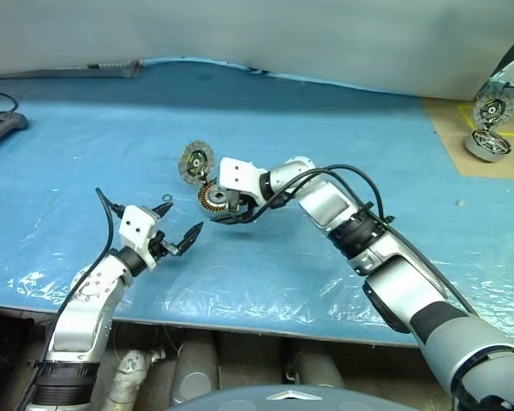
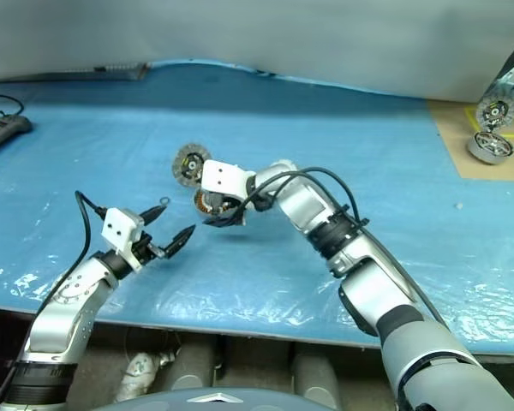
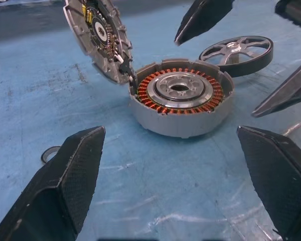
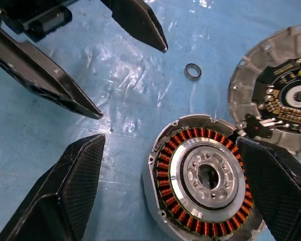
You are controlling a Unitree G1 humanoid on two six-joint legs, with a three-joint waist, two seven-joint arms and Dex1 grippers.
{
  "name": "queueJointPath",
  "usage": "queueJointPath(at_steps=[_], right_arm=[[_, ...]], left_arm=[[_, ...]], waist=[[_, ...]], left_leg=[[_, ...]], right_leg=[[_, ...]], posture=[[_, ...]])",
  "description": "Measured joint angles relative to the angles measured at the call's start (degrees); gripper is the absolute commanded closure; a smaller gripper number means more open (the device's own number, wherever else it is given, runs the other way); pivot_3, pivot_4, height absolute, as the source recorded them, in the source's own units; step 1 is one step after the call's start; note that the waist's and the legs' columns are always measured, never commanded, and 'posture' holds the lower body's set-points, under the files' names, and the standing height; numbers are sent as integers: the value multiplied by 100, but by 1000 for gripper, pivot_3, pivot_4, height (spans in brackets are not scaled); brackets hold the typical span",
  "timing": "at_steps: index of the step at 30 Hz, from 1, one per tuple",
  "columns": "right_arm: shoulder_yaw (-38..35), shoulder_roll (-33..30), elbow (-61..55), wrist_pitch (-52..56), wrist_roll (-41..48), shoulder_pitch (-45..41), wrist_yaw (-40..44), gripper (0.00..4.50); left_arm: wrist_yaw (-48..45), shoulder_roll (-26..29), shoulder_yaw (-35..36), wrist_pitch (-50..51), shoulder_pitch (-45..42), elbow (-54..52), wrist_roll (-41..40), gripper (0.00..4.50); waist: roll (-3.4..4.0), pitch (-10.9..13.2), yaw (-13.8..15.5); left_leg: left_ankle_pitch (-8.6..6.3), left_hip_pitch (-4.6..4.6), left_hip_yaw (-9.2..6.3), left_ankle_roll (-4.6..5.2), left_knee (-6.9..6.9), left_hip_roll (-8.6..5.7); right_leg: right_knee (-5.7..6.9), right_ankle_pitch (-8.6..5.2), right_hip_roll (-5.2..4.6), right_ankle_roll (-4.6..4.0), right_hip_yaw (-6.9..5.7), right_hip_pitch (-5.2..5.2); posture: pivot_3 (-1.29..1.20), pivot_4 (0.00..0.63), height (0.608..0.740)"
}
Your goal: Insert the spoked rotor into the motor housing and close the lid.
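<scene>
Both grippers wide open, empty; right gripper over motor housing; left gripper beside it.

Silver-grey housing with copper-orange windings; black rotor, silver spokes; grey lid; blue table; black fingers

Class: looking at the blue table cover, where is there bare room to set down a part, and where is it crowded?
Free: the wide blue sheet between the black power strip and the open silver motor housing. Crowded: around the housing, with its raised finned lid, the dark spoked rotor and both grippers.
</scene>
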Motion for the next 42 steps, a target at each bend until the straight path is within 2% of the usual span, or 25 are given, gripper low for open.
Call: queueJointPath(at_steps=[11,32,35,40,42], right_arm=[[-87,417,1945,-1190,-625,-412,-3,26],[-267,420,2017,-1509,-1004,-367,384,26],[-269,480,2142,-1525,-1078,-438,371,626],[-298,580,2308,-1595,-1183,-549,322,2282],[-313,596,2326,-1600,-1201,-587,360,2714]], left_arm=[[-35,-92,-61,-411,113,222,126,0],[81,-141,-105,-379,-5,265,217,0],[131,-140,-106,-357,-11,208,218,0],[161,-140,-105,-327,-9,176,218,0],[175,-140,-106,-321,-6,176,219,0]], waist=[[0,0,-8],[-1,-1,-10],[-1,-1,-12],[-1,-1,-10],[-4,-7,-14]], left_leg=[[0,-5,4,1,2,8],[-2,-4,7,7,7,15],[-2,-2,9,7,8,15],[-2,-1,11,8,8,16],[-2,0,12,8,8,17]], right_leg=[[1,-3,1,-7,-3,-4],[7,-4,3,-12,-5,-3],[9,-5,2,-12,-4,-2],[10,-5,2,-13,-5,-2],[9,-5,2,-13,-4,-1]], posture=[[0,150,740],[0,150,740],[0,150,740],[0,150,740],[0,150,740]])
